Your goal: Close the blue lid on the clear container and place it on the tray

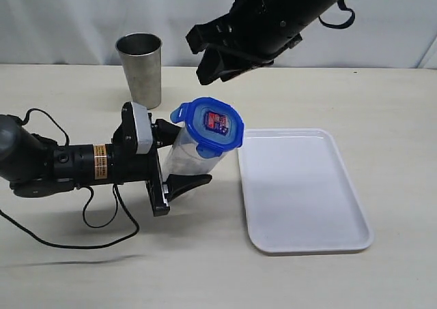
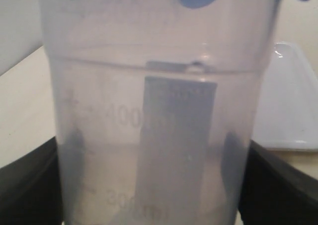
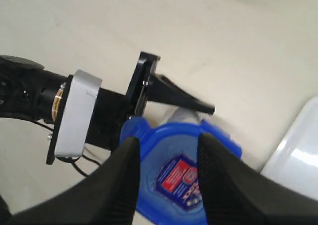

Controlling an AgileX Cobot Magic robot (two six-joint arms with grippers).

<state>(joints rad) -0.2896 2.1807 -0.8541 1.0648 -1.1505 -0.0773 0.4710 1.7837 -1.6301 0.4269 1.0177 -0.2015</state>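
Grip is kept by the left claw around the container, which is tilted with its long axis leaning away towards the tray. The lid is seated on its mouth, just below the right claw, which is spread open.

This looks like a robot test room, a sort of lab, not a home. The worktop is plain and pale, with a white cloth hung behind it. A black robot arm with a loose wire reaches in over it, and another black arm hangs above. Only a few things are set out: a steel cup, the clear container and the tray.
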